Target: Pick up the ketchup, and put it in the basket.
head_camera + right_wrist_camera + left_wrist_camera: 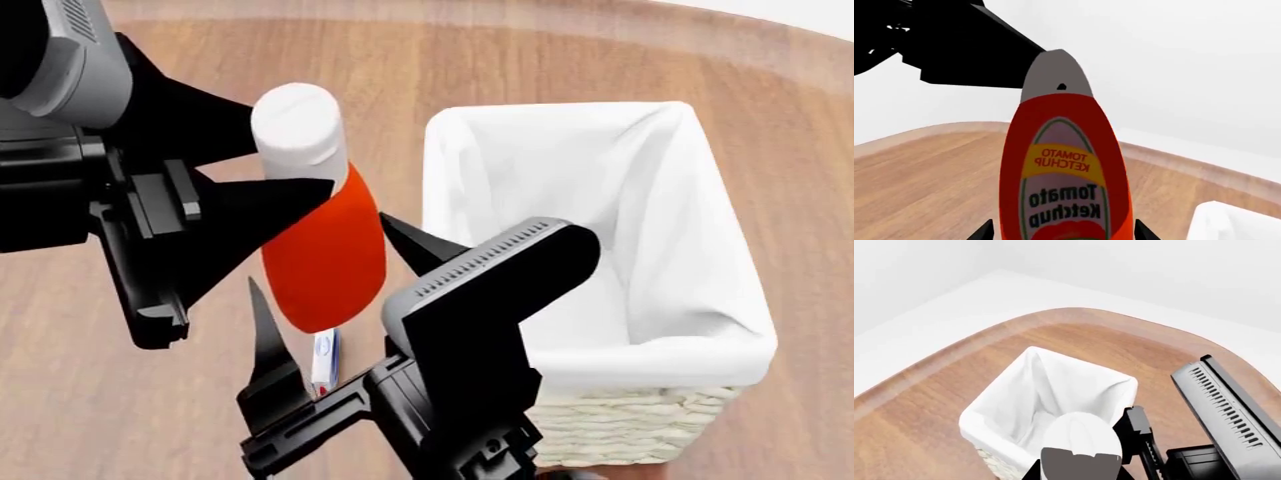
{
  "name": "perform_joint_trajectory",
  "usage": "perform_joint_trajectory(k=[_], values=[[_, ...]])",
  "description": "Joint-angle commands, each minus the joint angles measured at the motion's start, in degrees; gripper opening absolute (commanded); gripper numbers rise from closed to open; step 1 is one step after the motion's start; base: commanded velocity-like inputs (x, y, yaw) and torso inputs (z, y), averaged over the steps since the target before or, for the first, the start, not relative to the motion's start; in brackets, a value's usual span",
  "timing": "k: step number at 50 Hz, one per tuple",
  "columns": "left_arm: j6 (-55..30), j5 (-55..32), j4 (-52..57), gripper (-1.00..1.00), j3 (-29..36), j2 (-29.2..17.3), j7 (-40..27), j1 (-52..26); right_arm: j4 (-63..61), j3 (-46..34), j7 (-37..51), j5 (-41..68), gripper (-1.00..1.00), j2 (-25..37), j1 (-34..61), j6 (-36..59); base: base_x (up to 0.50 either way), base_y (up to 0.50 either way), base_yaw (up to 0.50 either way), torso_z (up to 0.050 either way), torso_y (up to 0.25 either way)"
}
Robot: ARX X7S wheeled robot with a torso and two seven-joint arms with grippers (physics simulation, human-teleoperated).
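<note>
- Ketchup clamped low on its body by right gripper, lifted beside basket; likely light, slick, squeezable plastic.
- Left gripper near cap; grip state impossible to tell.

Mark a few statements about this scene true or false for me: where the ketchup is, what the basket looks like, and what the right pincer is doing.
1. The ketchup is lifted off the table. True.
2. The ketchup already sits inside the basket. False: it hangs in the air beside the basket, outside its rim.
3. The basket has a white cloth liner. True.
4. The ketchup has a red cap. False: the cap is white.
5. The right pincer has a finger on each side of the bottle's lower body. True.
</note>
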Motion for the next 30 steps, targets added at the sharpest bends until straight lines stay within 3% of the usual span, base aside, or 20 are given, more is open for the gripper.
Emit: perform_joint_trajectory(k=[1,2,3,22,23,30], values=[[0.4,-0.4,0.0,-1.0,-0.4,-0.2,-0.3,-0.2,0.6,-0.6,0.0,-0.2,1.0,-0.4,0.0,-0.3,0.0,0.0,0.0,0.0,0.0],[0.5,-0.2,-0.1,-1.0,-0.3,-0.2,-0.3,-0.2,0.6,-0.6,0.0,-0.1,1.0,-0.4,-0.1,-0.4,0.0,0.0,0.0,0.0,0.0],[0.6,-0.2,0.1,-1.0,-0.4,-0.3,-0.2,0.0,0.6,-0.5,0.1,-0.1,-1.0,-0.4,-0.2,-0.4,0.0,0.0,0.0,0.0,0.0],[1.0,-0.2,-0.6,-1.0,-0.2,-0.2,-1.8,0.1,-0.2,-0.4,0.5,0.4,-1.0,0.0,-0.3,-0.7,0.0,0.0,0.0,0.0,0.001],[1.3,0.2,-0.3,1.0,-0.1,-0.4,-1.2,0.4,-0.2,-0.3,0.6,0.4,-1.0,0.0,-0.3,-0.7,0.0,0.0,0.0,0.0,0.0],[1.2,-0.8,-0.6,1.0,-0.4,-0.5,-1.8,0.5,-0.4,0.0,1.0,1.0,-1.0,0.1,-0.1,-0.4,0.0,0.0,0.0,0.0,0.0]])
